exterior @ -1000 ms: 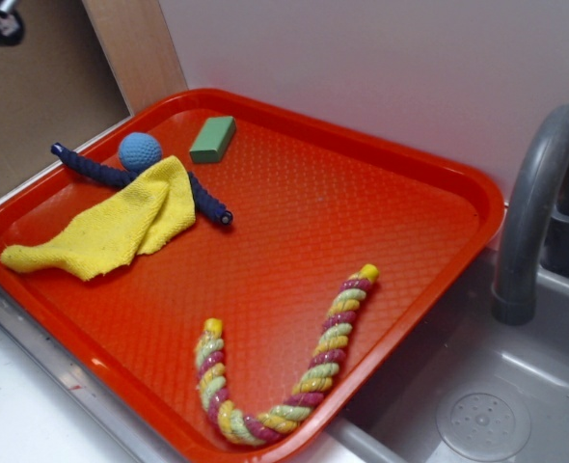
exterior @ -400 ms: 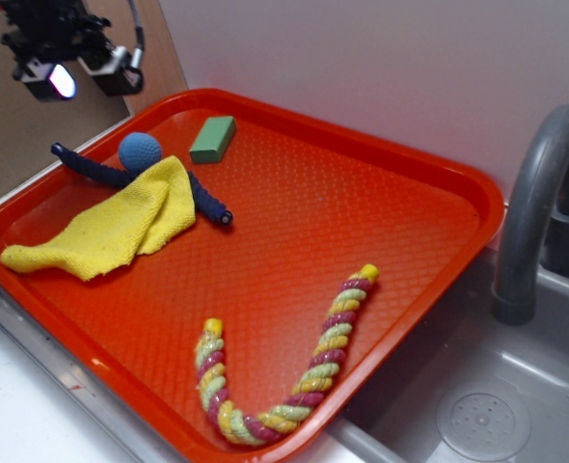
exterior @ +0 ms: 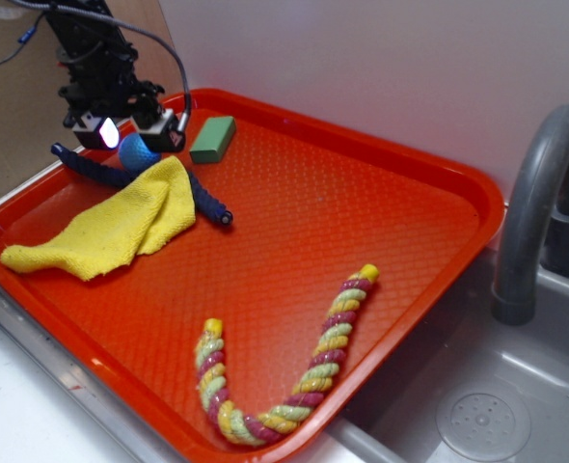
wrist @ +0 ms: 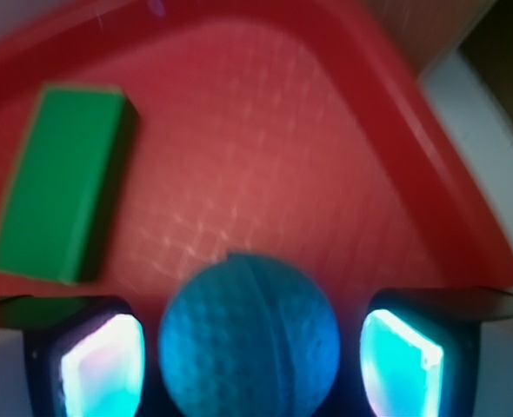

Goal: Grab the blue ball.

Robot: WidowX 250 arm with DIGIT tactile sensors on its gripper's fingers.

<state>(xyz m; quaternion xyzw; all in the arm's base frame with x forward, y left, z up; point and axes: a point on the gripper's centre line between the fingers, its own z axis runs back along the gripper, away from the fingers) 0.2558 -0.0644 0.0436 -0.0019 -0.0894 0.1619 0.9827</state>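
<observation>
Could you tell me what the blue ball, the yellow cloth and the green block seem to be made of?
The blue ball looks like rubber or foam, matte, with a fine bumpy texture and a seam. The yellow cloth looks like soft terry or microfibre, nappy and limp. The green block seems to be smooth painted wood or plastic, with crisp edges; I cannot tell which.

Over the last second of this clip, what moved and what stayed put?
The gripper came down from the upper left corner to the blue ball; in the wrist view its open fingers flank the ball, not yet closed. The ball, green block, yellow cloth and both ropes stayed put.
</observation>
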